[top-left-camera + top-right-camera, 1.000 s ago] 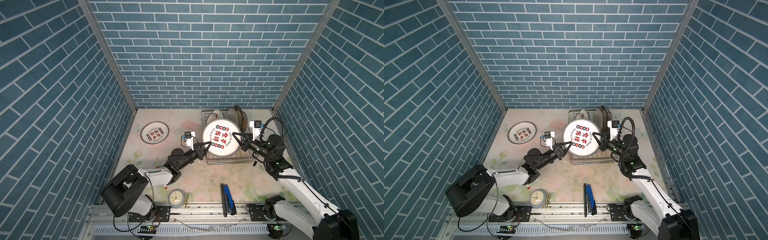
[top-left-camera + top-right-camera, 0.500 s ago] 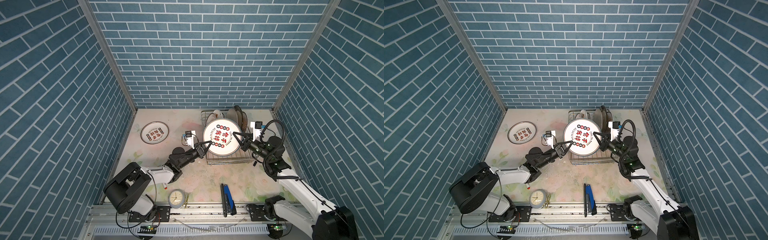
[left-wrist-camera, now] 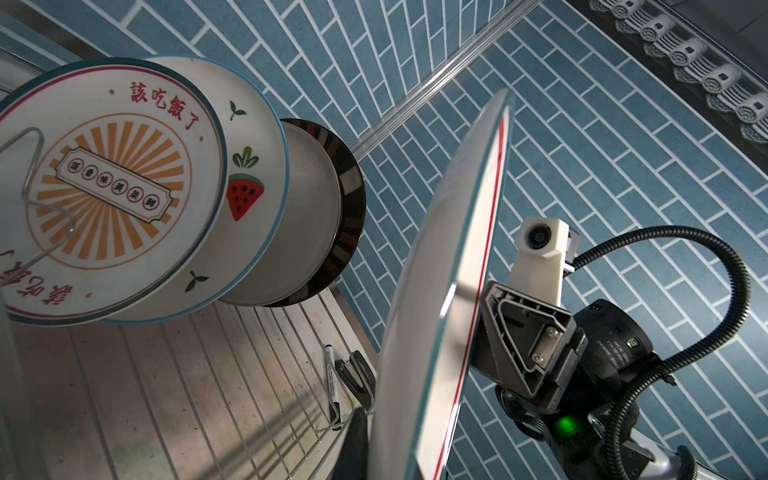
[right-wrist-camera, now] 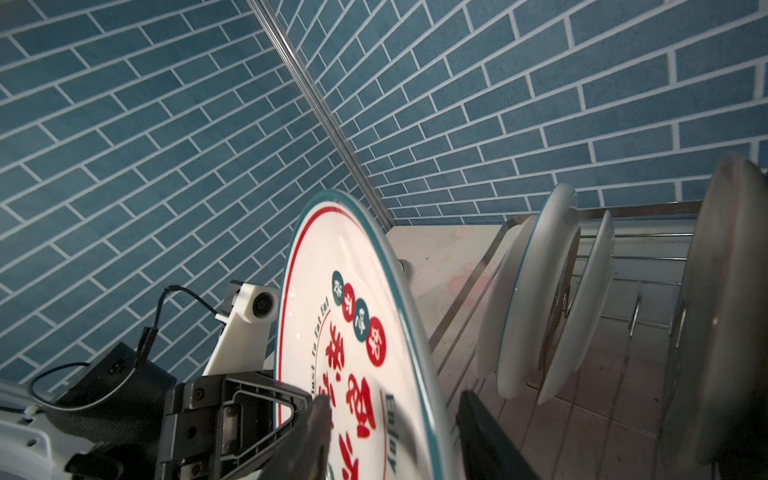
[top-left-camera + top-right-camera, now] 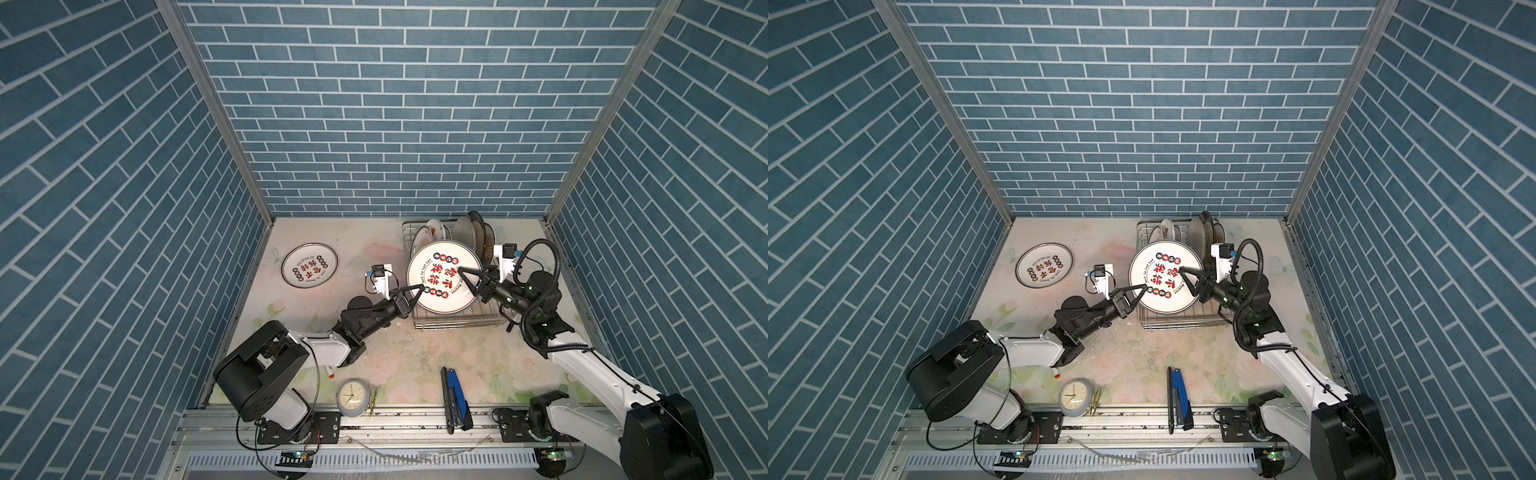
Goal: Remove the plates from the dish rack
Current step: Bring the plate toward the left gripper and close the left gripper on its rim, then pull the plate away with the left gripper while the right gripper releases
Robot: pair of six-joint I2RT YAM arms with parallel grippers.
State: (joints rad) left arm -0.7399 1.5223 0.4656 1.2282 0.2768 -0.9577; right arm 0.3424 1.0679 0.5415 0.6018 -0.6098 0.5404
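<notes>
**Twin black-and-white arms with wrist cameras**

The left arm and right arm share bulky black bases, white links and black forearms. White camera mounts top the wrists. The left gripper and right gripper are black triangular frames with screws. A ribbed black hose loops over the right.

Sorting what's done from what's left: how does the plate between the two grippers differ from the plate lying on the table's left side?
The held plate is raised at a tilt over the dish rack; the table plate lies flat, face up. The left gripper is shut on the held plate's rim; nothing touches the table plate. Both are white with a dark rim and like red-and-dark print.
</notes>
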